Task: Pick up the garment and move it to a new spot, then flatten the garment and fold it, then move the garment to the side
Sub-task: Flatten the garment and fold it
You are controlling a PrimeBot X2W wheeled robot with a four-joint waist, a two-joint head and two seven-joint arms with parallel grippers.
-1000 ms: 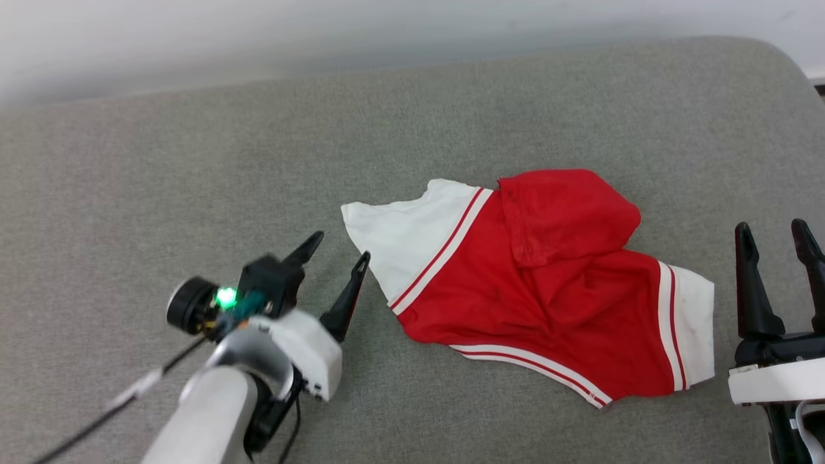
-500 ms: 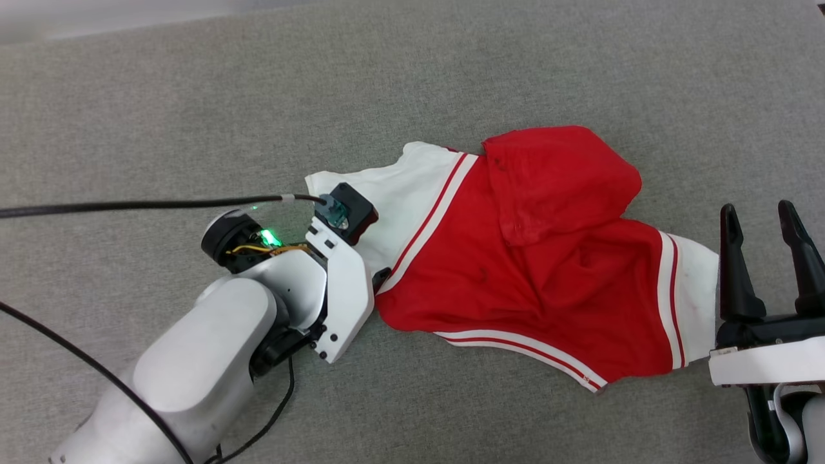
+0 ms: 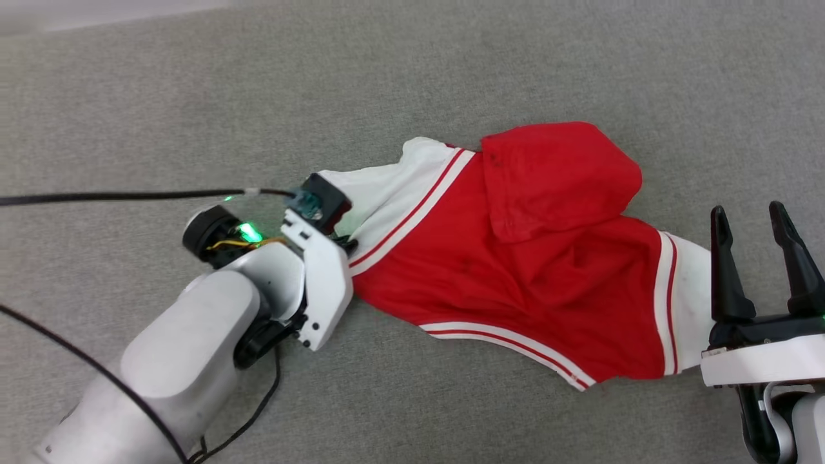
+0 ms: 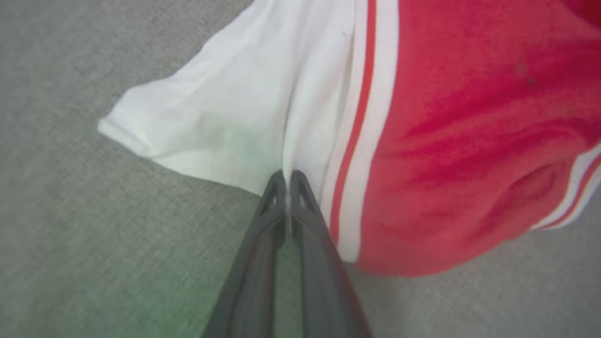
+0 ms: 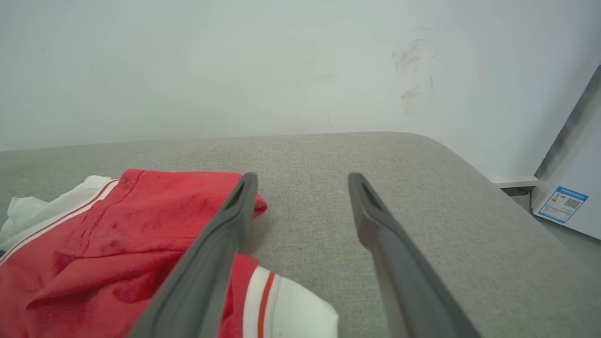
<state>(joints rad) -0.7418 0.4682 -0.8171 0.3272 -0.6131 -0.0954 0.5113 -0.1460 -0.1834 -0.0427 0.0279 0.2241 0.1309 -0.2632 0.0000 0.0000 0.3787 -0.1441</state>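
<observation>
Jersey fabric sits pinched between the two dark fingers of my left gripper [image 4: 286, 177]. They are pressed together on the lower edge of the white sleeve [image 4: 225, 117], and in the left wrist view a crease runs up from their tips toward 12 o'clock.

The garment [image 3: 515, 258], a red jersey-like shirt with white sleeves and red-and-white stripe trim, lies rumpled on the grey upholstered surface [image 3: 451, 64]. It is right of centre in the head view, with a red flap [image 3: 554, 174] folded over at its 1 o'clock side.

The sleeve I hold is at the shirt's 9 o'clock end. The other white sleeve [image 3: 686, 303] is at its 4 o'clock end, just beside my right gripper [image 3: 747, 211]. That gripper's fingers stand wide apart, holding nothing and pointing to 12 o'clock.

A black cable [image 3: 129, 194] runs from my left wrist toward 9 o'clock.
</observation>
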